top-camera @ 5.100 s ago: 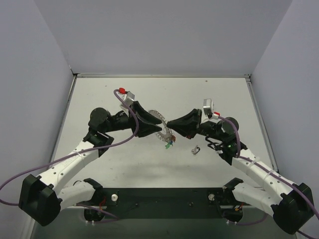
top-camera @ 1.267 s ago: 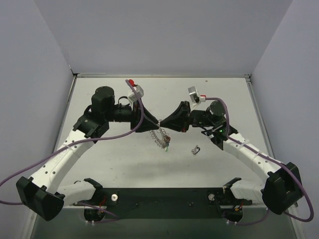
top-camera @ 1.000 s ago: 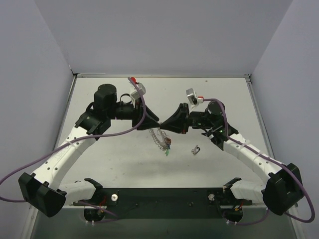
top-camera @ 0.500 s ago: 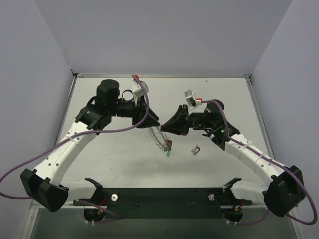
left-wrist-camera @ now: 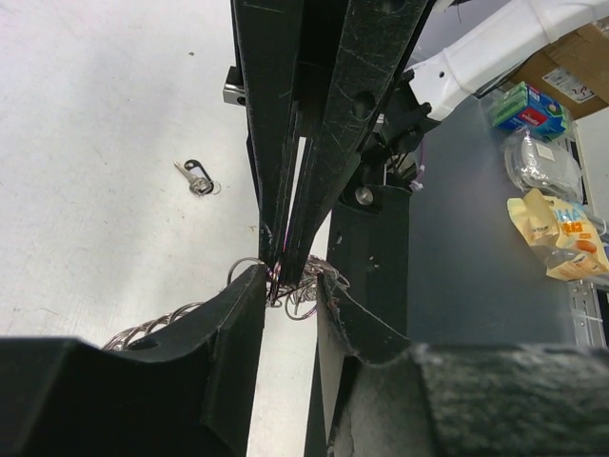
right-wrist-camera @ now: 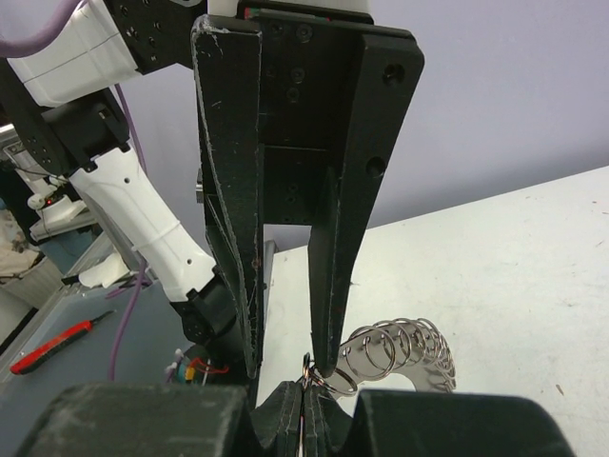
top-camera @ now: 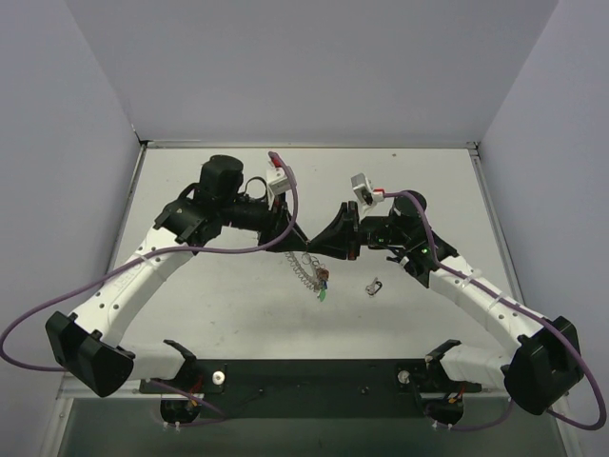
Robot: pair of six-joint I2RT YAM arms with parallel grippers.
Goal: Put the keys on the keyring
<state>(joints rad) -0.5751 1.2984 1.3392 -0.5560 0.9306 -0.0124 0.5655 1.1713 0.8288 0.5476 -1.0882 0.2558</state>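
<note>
The keyring (top-camera: 304, 268), a floppy chain of silvery links, hangs above the table from the spot where both grippers meet. Small keys (top-camera: 324, 283) with red and green heads dangle at its lower end. My right gripper (top-camera: 315, 249) is shut, pinching links of the keyring (right-wrist-camera: 404, 350) between its pads (right-wrist-camera: 304, 395). My left gripper (top-camera: 302, 246) faces it with jaws apart, straddling the right fingertips (left-wrist-camera: 283, 269); one left finger (right-wrist-camera: 325, 357) touches the links. A small key with a black tag lies loose on the table to the right.
The white table (top-camera: 219, 305) has purple-grey walls at left, back and right. The dark base plate (top-camera: 304, 376) with both arm mounts runs along the near edge. Purple cables trail from both wrists.
The left arm has turned its wrist, bringing its jaws closer round the right fingertips and a little narrower. The right gripper has stayed shut on the keyring, almost still.
</note>
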